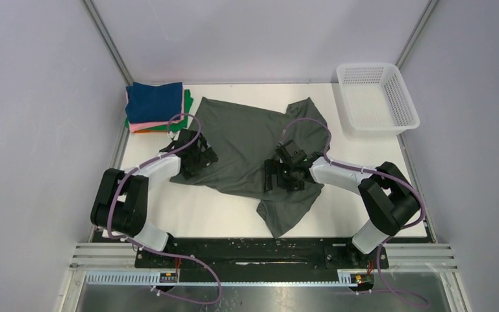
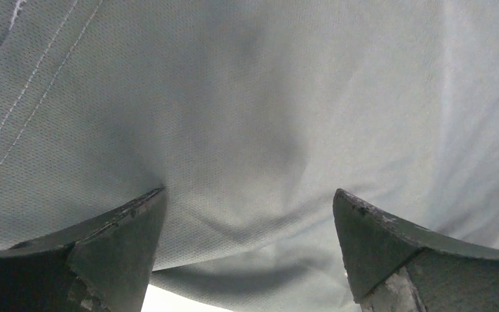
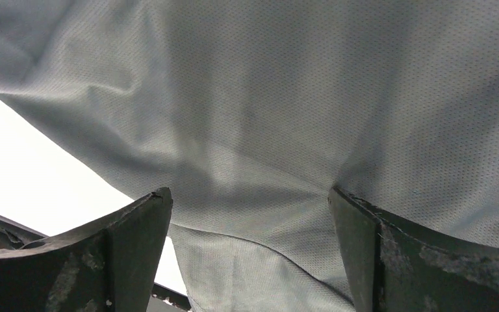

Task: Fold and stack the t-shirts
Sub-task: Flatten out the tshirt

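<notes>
The large dark grey-green t-shirt [image 1: 247, 140] lies spread and rumpled in the middle of the table, with one part trailing toward the near edge. A stack of folded t-shirts [image 1: 156, 107], navy blue on top with pink, orange and green beneath, sits at the far left. My left gripper [image 1: 198, 159] is open, its fingertips pressed on the shirt's left hem; the cloth [image 2: 247, 130] fills its view. My right gripper [image 1: 278, 175] is open, fingertips down on the shirt's near right part; the cloth [image 3: 266, 117] lies between its fingers.
A white mesh basket [image 1: 377, 97] stands at the far right corner. Grey walls close in the left, right and back sides. The black rail with the arm bases [image 1: 253, 250] runs along the near edge.
</notes>
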Controlling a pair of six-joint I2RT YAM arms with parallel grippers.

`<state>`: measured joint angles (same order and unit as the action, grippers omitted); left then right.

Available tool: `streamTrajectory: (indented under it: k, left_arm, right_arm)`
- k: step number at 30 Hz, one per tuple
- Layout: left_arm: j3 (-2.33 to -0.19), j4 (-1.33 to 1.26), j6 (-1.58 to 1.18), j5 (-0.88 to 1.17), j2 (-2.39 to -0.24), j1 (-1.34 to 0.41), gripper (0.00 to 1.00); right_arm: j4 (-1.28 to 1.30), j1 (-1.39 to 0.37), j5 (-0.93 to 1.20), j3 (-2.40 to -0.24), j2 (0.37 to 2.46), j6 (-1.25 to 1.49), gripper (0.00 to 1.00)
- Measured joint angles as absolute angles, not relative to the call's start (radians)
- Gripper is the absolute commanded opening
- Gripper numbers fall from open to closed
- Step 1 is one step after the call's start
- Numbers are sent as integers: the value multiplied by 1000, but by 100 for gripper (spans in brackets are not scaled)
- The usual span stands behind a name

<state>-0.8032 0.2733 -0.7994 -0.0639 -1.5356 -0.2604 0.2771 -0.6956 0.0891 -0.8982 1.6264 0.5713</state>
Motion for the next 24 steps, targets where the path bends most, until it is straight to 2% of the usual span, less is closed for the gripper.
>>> streamTrajectory:
  k: [9,17,24]
  left_arm:
    - [-680,218,-909,-78,-1421,-336,99]
    - [-644,401,-947,-110,-1246,-375,99]
    - [-640,542,-960,-216,-1032,-375,99]
  right_arm:
    - [287,-566,88,-854,1587,580,100]
    - [392,-483,-18,-829,1529,518,99]
    - [471,-482,-145,-821,1263,490,99]
